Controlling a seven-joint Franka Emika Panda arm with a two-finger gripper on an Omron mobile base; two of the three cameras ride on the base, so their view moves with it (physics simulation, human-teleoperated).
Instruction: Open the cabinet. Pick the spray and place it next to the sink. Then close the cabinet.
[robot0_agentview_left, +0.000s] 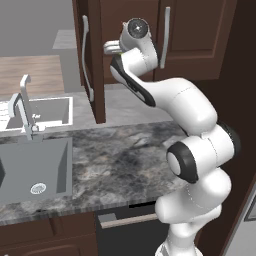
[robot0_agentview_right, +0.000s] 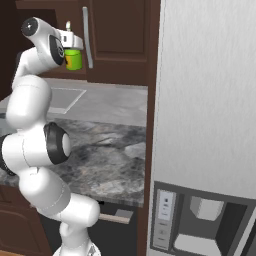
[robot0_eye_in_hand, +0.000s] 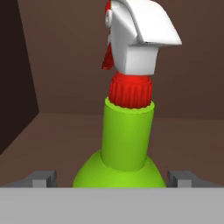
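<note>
**Spray bottle between my open fingers, not yet gripped**

The spray (robot0_eye_in_hand: 127, 135) stands upright on the cabinet (robot0_eye_in_hand: 188, 52) shelf, centre of my hand view, its green neck rising between my fingertips (robot0_eye_in_hand: 41, 178). I judge it light, rigid plastic, smooth and a bit slippery; the neck looks the safest hold. My gripper (robot0_eye_in_hand: 113, 180) is spread wide, touching nothing. The sink (robot0_agentview_left: 35, 170) lies lower left in the left base view.
</note>
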